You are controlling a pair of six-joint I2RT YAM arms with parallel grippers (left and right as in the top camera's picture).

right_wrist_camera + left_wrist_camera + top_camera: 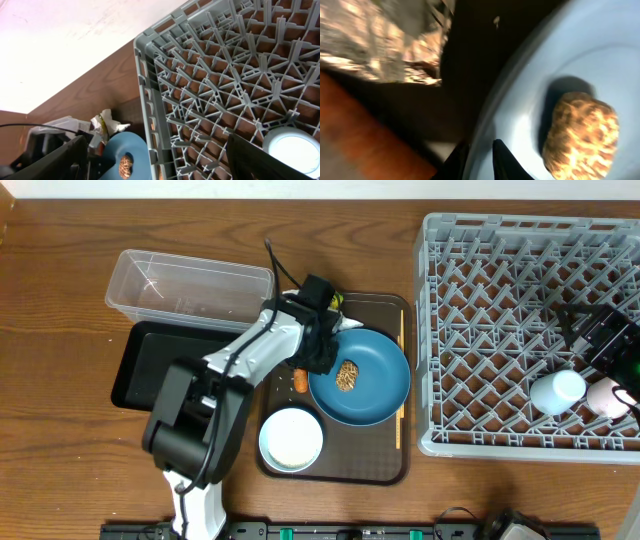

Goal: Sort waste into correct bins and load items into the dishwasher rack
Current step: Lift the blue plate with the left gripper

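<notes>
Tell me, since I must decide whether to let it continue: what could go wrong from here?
1. The left end effector straddles the plate's rim while the lump lies on it; lifting could tip the lump onto the tray.
2. That hold is on the thin edge only, so the plate may slip or pivot.
3. The carrot and bowl lie close by; a swinging plate could knock them.

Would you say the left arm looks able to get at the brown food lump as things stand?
Likely yes: the left gripper is at the rim of the blue plate, where the brown food lump lies uncovered.
</notes>
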